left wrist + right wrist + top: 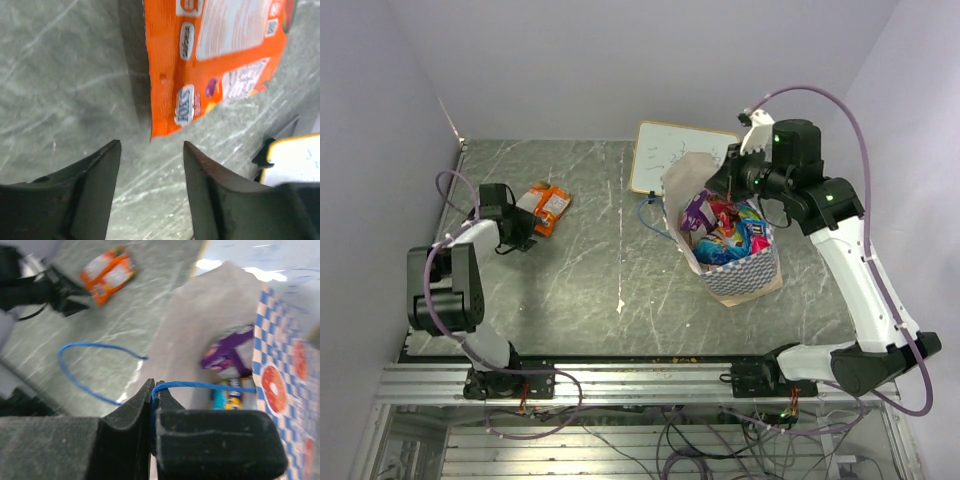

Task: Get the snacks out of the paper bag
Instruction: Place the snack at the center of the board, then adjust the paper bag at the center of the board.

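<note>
Pinching the blue cord handle [200, 385] of the paper bag [740, 272] in the fully closed right gripper [154, 387], above the bag's open mouth at the right side of the table [620, 300]. Hovering the left gripper [151, 150] with jaws parted and empty, just short of the orange packet [215, 65] lying flat at far left, well apart from the bag. Showing purple, blue and pink-red snacks [725, 232] sitting inside the upright bag.
</note>
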Tool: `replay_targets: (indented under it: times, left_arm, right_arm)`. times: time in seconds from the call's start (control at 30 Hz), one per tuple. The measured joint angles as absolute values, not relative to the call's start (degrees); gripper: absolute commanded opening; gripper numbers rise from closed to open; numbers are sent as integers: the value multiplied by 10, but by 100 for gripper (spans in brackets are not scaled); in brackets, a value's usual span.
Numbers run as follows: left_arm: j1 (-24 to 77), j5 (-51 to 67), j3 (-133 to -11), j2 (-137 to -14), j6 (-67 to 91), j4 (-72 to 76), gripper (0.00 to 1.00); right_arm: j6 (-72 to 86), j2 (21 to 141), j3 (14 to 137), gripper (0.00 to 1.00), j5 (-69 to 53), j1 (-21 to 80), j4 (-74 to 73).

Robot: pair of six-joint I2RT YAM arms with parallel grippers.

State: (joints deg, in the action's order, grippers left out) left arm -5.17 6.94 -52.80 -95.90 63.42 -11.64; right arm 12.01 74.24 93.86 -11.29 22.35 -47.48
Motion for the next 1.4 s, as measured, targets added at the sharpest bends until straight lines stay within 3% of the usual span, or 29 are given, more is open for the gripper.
replay_targets:
  times: [0.07,0.3,0.47,0.57,0.8,1.1,1.3,1.4]
  left_arm:
    - [-52,76,-506,-921,632,-121,84]
    - [-31,85,-489,-781,588,-180,97]
    - [37,108,-499,-702,554,-201,98]
    - [95,125,-517,-676,531,-201,97]
    - [215,150,-529,-642,503,-184,96]
    - [277,188,-575,-703,486,-176,99]
    - [304,213,-686,-784,443,-218,79]
    - [320,232,-700,-790,434,-229,43]
  right_arm:
    - [130,747,924,0,-181,227,-460]
    - [194,767,857,0,-379,308,-373]
    - [209,766,839,0,-450,370,-368]
    - [189,736,838,0,-394,373,-417]
    - [166,652,842,0,-130,364,-499]
    - [156,672,825,0,-135,364,-489]
    - [157,681,832,0,-116,365,-484]
    - [154,691,856,0,-94,365,-489]
